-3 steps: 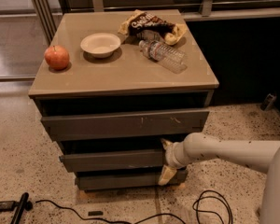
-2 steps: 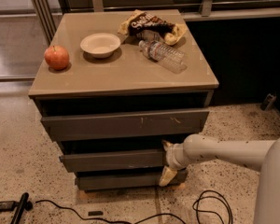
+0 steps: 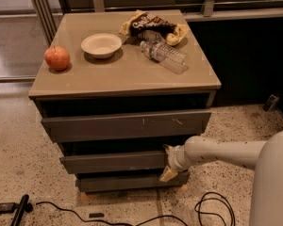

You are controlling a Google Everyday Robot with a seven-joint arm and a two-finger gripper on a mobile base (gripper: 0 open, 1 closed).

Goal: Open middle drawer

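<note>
Camera view, one cabinet [image 3: 122, 81] and one arm of mine, listed top to bottom.

Cabinet top: apple [image 3: 57, 58] near the left edge; bowl [image 3: 101, 45] to its right; chip bag [image 3: 153, 25] at the back; bottle [image 3: 164, 56] lying on its side just in front of the bag.

Fronts: top drawer [image 3: 127, 125], widest, with pale scratches; middle drawer [image 3: 113, 163], plain slanted front, under a dark gap; bottom drawer [image 3: 127, 181], shortest, close to the floor.

Arm [image 3: 217, 152]: my pale forearm reaches in from the lower right, nearly level, wrist pointing left at the cabinet.

Gripper [image 3: 168, 161]: at the right end of the middle drawer's front. My fingers are spread apart, one tip above the front's upper edge, the other below its lower edge, the front's end between them. Whether they press on it I cannot tell.

Floor: speckled, with a black cable [image 3: 212, 206] looped below my arm.
</note>
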